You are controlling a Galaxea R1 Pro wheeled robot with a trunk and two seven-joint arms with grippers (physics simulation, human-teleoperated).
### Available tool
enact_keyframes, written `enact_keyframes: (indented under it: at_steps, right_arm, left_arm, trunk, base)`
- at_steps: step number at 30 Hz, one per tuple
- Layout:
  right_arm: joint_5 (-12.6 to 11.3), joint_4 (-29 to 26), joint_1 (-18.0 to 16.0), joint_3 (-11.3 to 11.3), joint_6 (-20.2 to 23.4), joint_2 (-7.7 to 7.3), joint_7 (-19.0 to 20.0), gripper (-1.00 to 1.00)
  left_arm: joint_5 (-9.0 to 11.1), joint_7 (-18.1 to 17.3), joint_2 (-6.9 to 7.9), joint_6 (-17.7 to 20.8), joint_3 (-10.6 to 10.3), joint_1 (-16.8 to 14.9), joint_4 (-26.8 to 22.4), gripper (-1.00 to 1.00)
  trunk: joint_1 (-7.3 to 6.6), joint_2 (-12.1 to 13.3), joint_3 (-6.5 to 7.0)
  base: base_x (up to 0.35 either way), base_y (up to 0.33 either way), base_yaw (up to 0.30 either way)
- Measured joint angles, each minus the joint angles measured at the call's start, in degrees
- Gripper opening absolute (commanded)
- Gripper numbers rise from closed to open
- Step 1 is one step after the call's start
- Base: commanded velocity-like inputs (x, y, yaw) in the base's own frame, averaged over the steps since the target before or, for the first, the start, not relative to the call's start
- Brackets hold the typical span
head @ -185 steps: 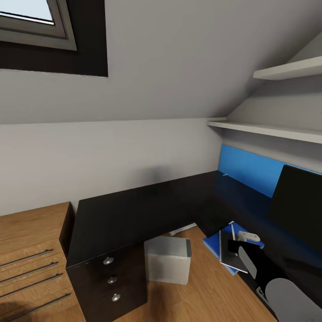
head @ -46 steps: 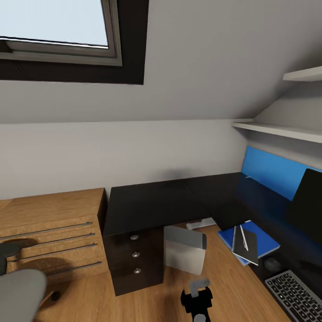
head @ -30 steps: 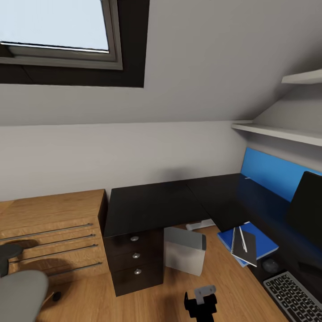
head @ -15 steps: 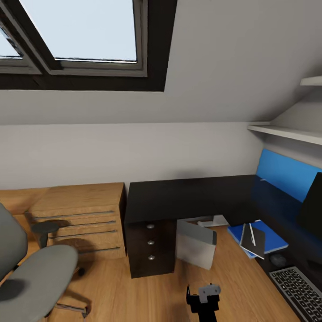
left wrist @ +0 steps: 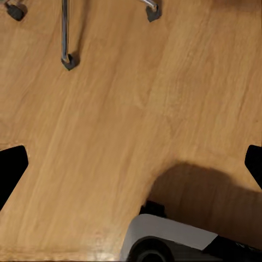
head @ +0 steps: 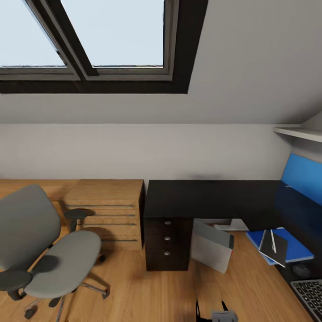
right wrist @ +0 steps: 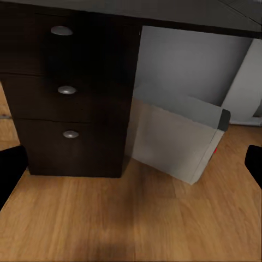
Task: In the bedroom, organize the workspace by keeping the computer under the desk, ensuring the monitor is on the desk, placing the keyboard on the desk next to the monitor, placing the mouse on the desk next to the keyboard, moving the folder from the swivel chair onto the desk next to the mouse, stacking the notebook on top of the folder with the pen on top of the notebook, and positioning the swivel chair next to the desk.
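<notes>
The swivel chair (head: 47, 250) stands on the wooden floor (head: 143, 295) well apart from the desk (head: 214, 199), on the far side of the light wooden dresser (head: 107, 210) from it; its seat is bare and its back is turned away from the desk; two chrome legs (left wrist: 65, 33) of its star base show in the left wrist view.

On the desk, toward the blue wall panel (head: 304, 176): the folder (head: 297, 250) lies flat with the notebook (head: 275, 246) on it and the pen (head: 273, 240) on the notebook; the mouse (head: 301, 270) sits just beside the folder, and a corner of the keyboard (head: 311, 295) lies beyond the mouse. The computer (head: 212, 246) stands tilted under the desk, just beside the drawer unit (head: 167, 239); its red mark (right wrist: 216, 150) shows in the right wrist view.

Judgement: the chair is the step outstanding; it lies to the robot's left, so the left arm is the nearer, and the chair must travel toward the desk past the dresser.

Left gripper (left wrist: 131, 164): fingertips (left wrist: 11, 169) set wide at both edges of its view, holding nothing, pointed at the floor. Right gripper (right wrist: 131, 164): fingertips (right wrist: 11, 166) equally wide, holding nothing, pointed at the drawer unit and computer.
</notes>
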Motion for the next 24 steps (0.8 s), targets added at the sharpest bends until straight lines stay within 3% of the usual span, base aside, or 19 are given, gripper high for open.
enact_keyframes:
  at_steps: [5,6,10,11,13,14,18,19,24]
  right_arm:
    - [-0.1,0.1,2.3,0.0,-1.1,-1.37,-0.1,1.00]
    - [-0.2,0.1,3.4,-0.1,-1.3,-1.85,-0.1,1.00]
    - [-0.3,0.1,5.8,0.1,-1.4,-2.50,-0.1,1.00]
    - [-0.4,0.1,7.0,0.0,-1.6,-2.68,-0.2,1.00]
    - [-0.3,0.1,8.3,0.0,-1.7,-2.79,-0.2,1.00]
    - [-0.4,0.1,9.6,0.0,-1.8,-2.86,-0.2,1.00]
    - [-0.4,0.1,11.8,0.0,-2.0,-2.93,-0.2,1.00]
    - [-0.4,0.1,12.7,0.0,-2.4,-2.95,-0.2,1.00]
    - [-0.4,0.1,15.2,0.1,-4.7,-2.93,-0.3,1.00]
  left_arm:
    - [0.0,0.2,2.08,-2.4,0.0,0.0,9.0,1.00]
    - [0.1,0.0,3.35,-5.2,0.1,0.0,12.3,1.00]
    - [0.2,-0.1,5.33,-13.6,0.2,0.0,18.6,1.00]
    - [0.2,-0.1,5.84,-18.4,0.3,0.0,21.5,1.00]
    - [0.3,-0.2,6.18,-23.2,0.3,0.0,24.5,1.00]
    - [0.3,-0.3,6.41,-27.7,0.4,0.0,27.5,1.00]
    - [0.2,-0.5,6.68,-35.9,0.4,0.0,32.5,1.00]
    - [0.2,-0.5,6.72,-39.5,0.4,0.0,33.9,1.00]
    - [0.1,-0.5,6.75,-47.4,0.3,0.1,35.8,1.00]
  trunk:
    - [-1.10,2.0,0.90]
    - [-1.32,2.4,1.07]
    - [-2.20,4.0,1.80]
    - [-2.42,4.4,1.97]
    - [-2.86,5.2,2.34]
    - [-3.08,5.6,2.50]
    - [-3.95,7.2,3.16]
    - [-4.17,7.6,3.32]
    - [-5.27,9.6,4.21]
  base:
    - [-0.003,0.000,0.280]
    - [-0.001,0.000,0.281]
    - [-0.001,0.000,0.282]
    - [0.000,0.000,0.283]
    - [0.000,0.000,0.284]
    - [0.000,0.000,0.285]
    - [0.000,0.000,0.286]
    - [0.000,0.000,0.286]
    - [0.000,0.000,0.287]
